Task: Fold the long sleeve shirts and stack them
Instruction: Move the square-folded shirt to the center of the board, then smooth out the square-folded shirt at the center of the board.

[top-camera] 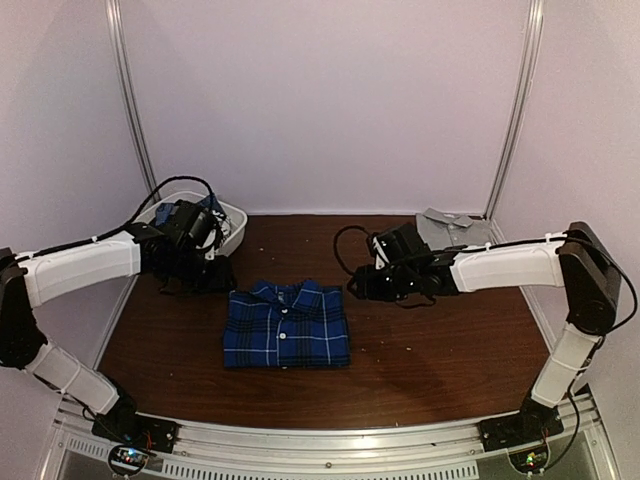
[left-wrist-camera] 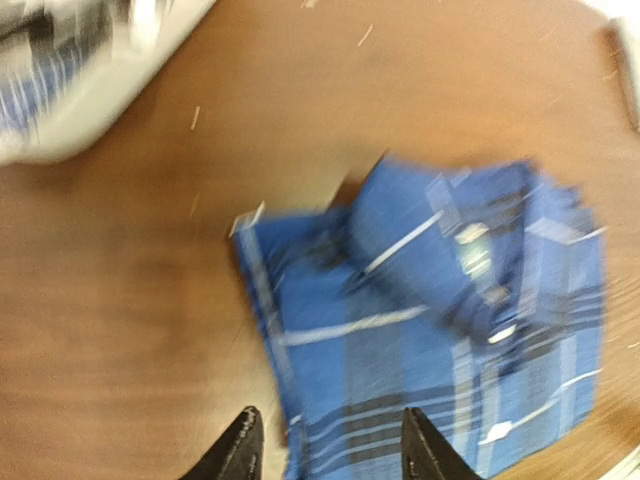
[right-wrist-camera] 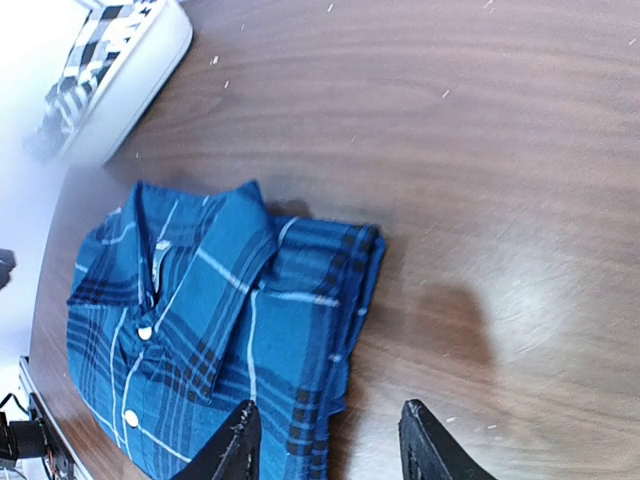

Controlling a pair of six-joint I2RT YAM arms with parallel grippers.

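The royal-blue plaid shirt [top-camera: 286, 325] lies folded flat, collar up, in the middle of the table. My left gripper [top-camera: 207, 275] hovers just off its left edge, and my right gripper [top-camera: 360, 283] just off its right edge. In the blurred left wrist view the left gripper [left-wrist-camera: 330, 445] stands open above the shirt's [left-wrist-camera: 430, 330] left border. The right gripper [right-wrist-camera: 327, 435] is open over the shirt's [right-wrist-camera: 200, 330] folded right edge, holding nothing. The grey shirt [top-camera: 447, 228] lies folded at the back right. A black-and-white check shirt [right-wrist-camera: 100, 45] sits in the basket.
The white plastic basket [top-camera: 232, 218] stands at the back left, partly behind my left arm, and its rim [right-wrist-camera: 140, 75] shows in the right wrist view. White walls close in the back and sides. Bare brown table [top-camera: 430, 350] lies right of the plaid shirt.
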